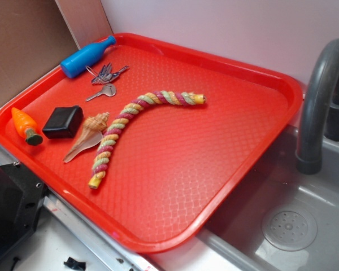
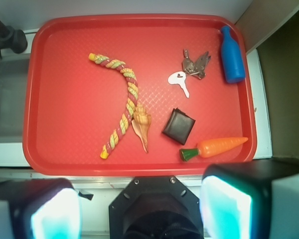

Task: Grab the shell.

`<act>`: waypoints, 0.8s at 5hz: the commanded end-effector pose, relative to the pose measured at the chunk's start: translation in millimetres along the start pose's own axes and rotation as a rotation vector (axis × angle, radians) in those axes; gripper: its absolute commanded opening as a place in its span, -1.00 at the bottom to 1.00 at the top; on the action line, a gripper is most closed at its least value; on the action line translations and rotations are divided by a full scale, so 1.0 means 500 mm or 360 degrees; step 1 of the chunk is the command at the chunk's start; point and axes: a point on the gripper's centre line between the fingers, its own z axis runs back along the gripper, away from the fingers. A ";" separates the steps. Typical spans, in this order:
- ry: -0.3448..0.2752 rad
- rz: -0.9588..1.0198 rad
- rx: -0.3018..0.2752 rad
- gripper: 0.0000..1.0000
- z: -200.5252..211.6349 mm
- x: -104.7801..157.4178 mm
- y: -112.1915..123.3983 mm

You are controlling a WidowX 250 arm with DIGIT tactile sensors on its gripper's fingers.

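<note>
The shell (image 1: 90,134) is a small tan-and-cream spiral conch lying flat on the red tray (image 1: 214,141), its pointed tail toward the tray's near edge, right beside the twisted rope (image 1: 130,121). In the wrist view the shell (image 2: 142,124) lies just right of the rope (image 2: 122,102). My gripper (image 2: 139,211) is open and empty, high above the tray's near edge; its two fingers (image 2: 224,206) frame the bottom of the wrist view. The gripper does not show in the exterior view.
On the tray: an orange toy carrot (image 1: 24,125), a black square block (image 1: 63,122), keys (image 1: 104,79) and a blue bottle (image 1: 87,56). A grey sink (image 1: 294,226) with a dark faucet (image 1: 319,96) lies to the right. A brown board stands at back left.
</note>
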 end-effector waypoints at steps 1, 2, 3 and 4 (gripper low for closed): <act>-0.0093 -0.0381 0.0036 1.00 -0.047 0.034 0.023; -0.0244 -0.0767 -0.0119 1.00 -0.096 0.062 0.030; -0.0282 -0.0967 -0.0170 1.00 -0.138 0.075 0.032; -0.0264 -0.1021 -0.0175 1.00 -0.172 0.079 0.030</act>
